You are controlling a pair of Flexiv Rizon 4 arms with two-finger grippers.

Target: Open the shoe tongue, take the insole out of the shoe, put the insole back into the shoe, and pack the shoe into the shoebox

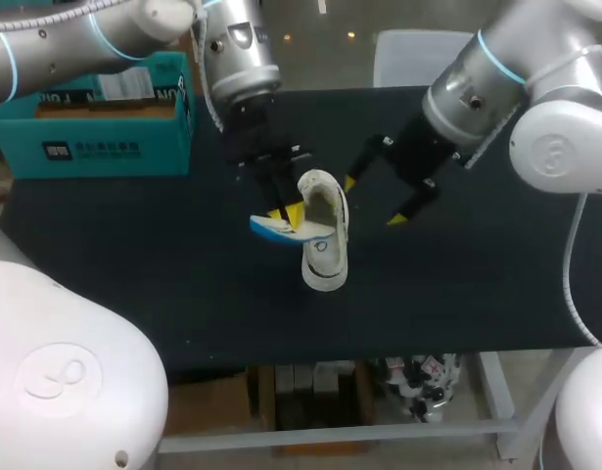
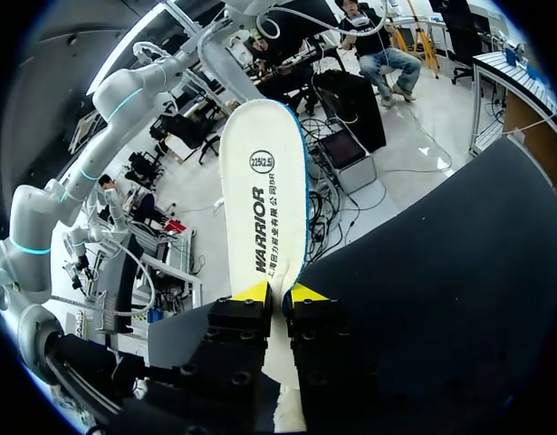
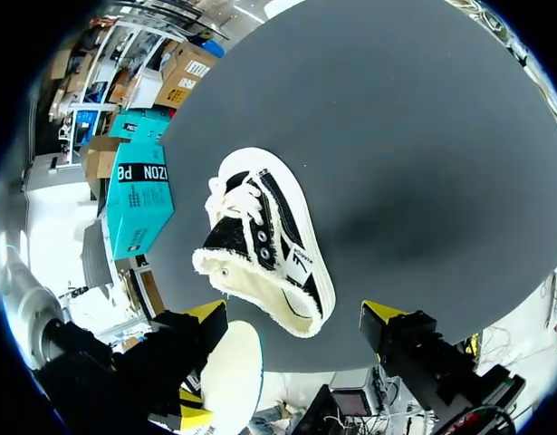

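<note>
The left gripper [image 1: 284, 213] is closed to a narrow gap on the insole [image 1: 278, 228], with one yellow tip on each face, near one end. In the left wrist view, the rest of the insole [image 2: 264, 181] projects ahead of the fingers, clear of the table [image 1: 134, 264]. Judged from the task, this end grip leaves the long free part available for feeding into the shoe.

The right gripper [image 1: 375, 200] is spread wide and holds nothing. It hangs just beside the shoe [image 1: 325, 235], on its right side, probably positioned to brace the shoe or spread its collar.

The shoe lies near the middle of the table, toe toward the far edge and collar toward the near edge. The insole is outside the shoe, just beside its left side. The shoebox [image 1: 95, 137] stands at the far left corner, well apart.

Count: two grippers, one shoe, one insole, one shoebox.
</note>
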